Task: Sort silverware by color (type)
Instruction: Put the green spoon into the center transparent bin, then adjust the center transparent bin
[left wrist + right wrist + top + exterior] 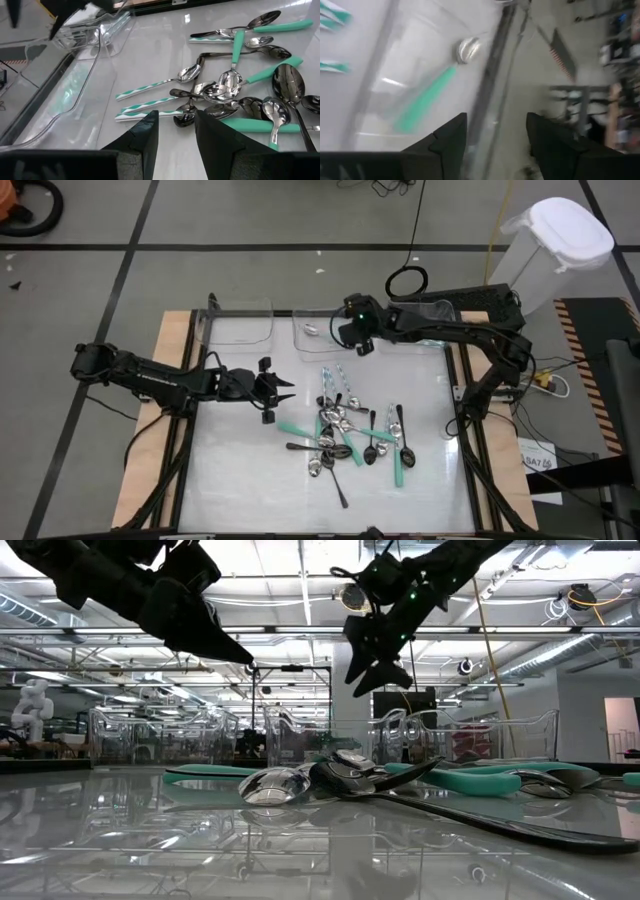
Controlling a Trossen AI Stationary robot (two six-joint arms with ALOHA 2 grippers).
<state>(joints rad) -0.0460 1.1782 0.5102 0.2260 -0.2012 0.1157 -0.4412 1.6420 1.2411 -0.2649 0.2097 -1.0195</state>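
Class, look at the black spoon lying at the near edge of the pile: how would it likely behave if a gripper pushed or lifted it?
The black spoon looks thin and rigid, so probably stiff and light. On the glossy table it would likely slide or pivot when pushed. Its slim handle lies flat, so pinching it may be awkward.

Pile: silverware (345,438) lies jumbled flat at mid-table, pieces crossing and touching.
Kinds: dark spoons (371,452); silver spoons with teal handles (280,27); striped pale-blue handles (150,89).
Stray: one teal-handled spoon (432,85) lies inside a clear bin.
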